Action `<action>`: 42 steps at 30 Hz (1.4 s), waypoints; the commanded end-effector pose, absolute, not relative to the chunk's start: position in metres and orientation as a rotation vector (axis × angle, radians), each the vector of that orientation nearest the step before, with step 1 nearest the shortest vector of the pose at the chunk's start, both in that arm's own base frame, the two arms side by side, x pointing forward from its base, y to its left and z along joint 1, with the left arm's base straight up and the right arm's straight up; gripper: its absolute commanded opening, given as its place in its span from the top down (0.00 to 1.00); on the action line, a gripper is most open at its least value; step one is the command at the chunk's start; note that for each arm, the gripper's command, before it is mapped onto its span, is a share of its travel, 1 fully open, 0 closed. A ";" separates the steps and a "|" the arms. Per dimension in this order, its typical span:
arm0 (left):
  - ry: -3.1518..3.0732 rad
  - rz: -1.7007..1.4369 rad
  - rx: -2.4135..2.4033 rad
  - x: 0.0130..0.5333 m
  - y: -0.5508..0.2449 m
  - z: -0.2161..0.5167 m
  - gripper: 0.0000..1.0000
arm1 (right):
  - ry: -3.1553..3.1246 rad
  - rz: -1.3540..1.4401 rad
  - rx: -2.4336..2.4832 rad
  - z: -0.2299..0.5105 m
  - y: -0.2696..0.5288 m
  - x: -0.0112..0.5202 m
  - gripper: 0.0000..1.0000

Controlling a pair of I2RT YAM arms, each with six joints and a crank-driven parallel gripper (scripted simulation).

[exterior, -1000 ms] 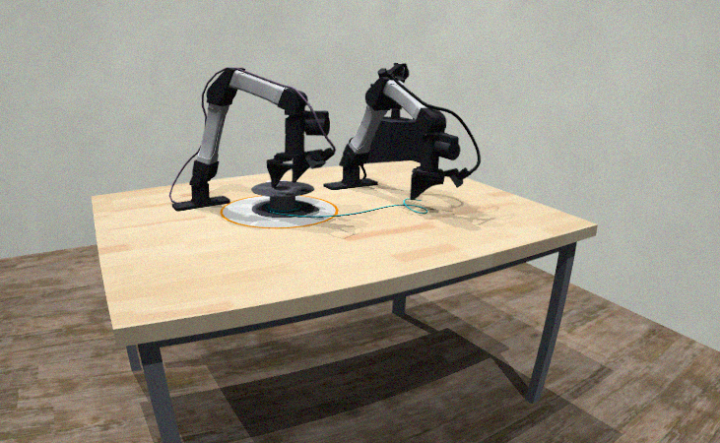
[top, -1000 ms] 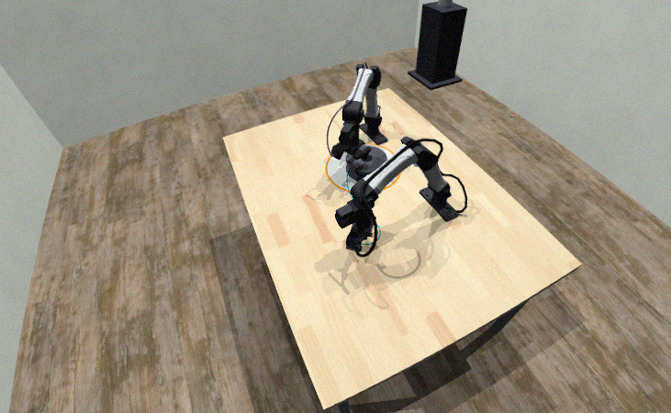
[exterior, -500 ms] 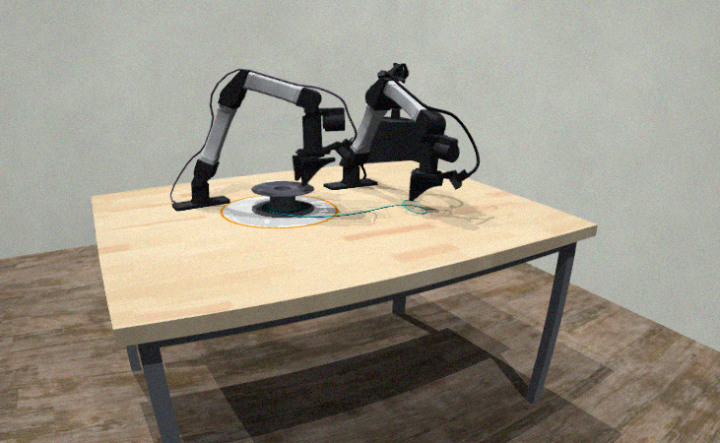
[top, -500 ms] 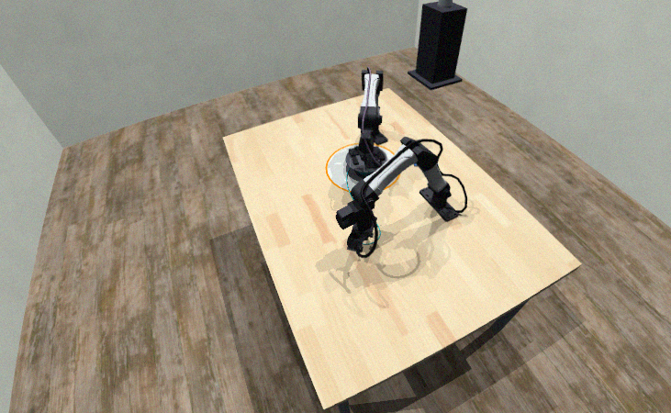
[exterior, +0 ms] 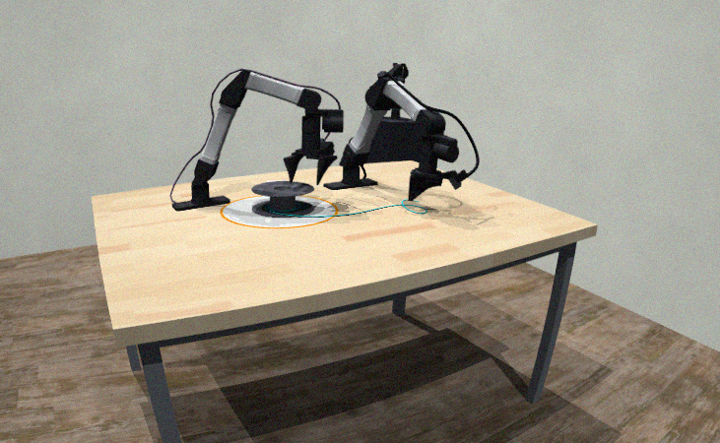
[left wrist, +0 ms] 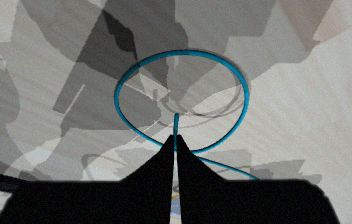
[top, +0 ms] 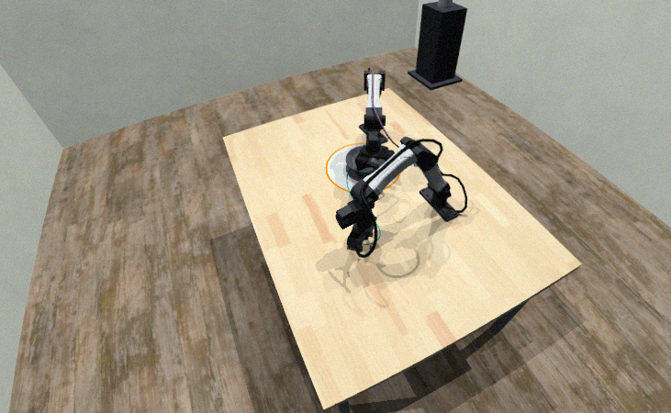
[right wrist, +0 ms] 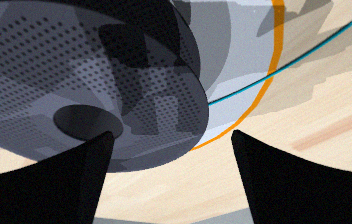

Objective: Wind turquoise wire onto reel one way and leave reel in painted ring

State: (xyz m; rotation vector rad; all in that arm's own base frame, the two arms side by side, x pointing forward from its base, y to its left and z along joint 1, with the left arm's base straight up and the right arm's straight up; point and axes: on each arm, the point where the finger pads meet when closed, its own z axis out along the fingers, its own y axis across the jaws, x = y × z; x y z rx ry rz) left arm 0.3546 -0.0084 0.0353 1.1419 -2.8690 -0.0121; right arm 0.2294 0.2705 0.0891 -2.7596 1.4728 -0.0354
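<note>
Turquoise wire (top: pixel 347 179) (exterior: pixel 354 213) (left wrist: pixel 247 100) (right wrist: pixel 317 47) runs from the reel (top: pixel 352 168) (exterior: pixel 283 202) (right wrist: pixel 17 75) to the left arm (top: pixel 394 169) (exterior: pixel 370 123).
Both arms bend at the elbow and point down; the right arm (top: pixel 373 92) (exterior: pixel 274 87) reaches over the reel, which lies flat within the orange ring (top: pixel 327 166) (exterior: pixel 222 212) (right wrist: pixel 278 45) on the desk (top: pixel 455 287) (exterior: pixel 213 275) (left wrist: pixel 327 100) (right wrist: pixel 327 125). The left wrist view shows a round loop and the wire's end, largely hidden from above; the right wrist view shows the upper flange's dotted face and centre hole. The left end effector (top: pixel 355 242) (exterior: pixel 410 199) (left wrist: pixel 175 137) is together, pinching the wire near its end; the right end effector (top: pixel 374 160) (exterior: pixel 304 182) (right wrist: pixel 172 133) is wide apart, holding nothing.
</note>
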 end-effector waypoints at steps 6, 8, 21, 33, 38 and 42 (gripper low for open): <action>-2.917 0.000 1.166 0.367 -0.007 0.056 1.00 | 1.216 0.000 -2.897 0.095 0.266 0.226 0.00; -2.917 0.000 1.167 0.368 -0.006 0.056 1.00 | 1.216 0.000 -2.897 0.097 0.264 0.225 0.00; -2.916 0.000 1.170 0.367 -0.005 0.052 1.00 | 1.216 0.000 -2.897 0.105 0.265 0.224 0.00; -2.915 0.000 1.171 0.365 -0.003 0.047 1.00 | 1.216 0.000 -2.897 0.060 0.271 0.227 0.00; -2.914 0.000 1.173 0.364 -0.003 0.046 1.00 | 1.216 0.000 -2.897 0.059 0.272 0.227 0.00; -2.914 0.000 1.174 0.362 -0.003 0.044 1.00 | 1.216 0.000 -2.897 0.057 0.271 0.226 0.00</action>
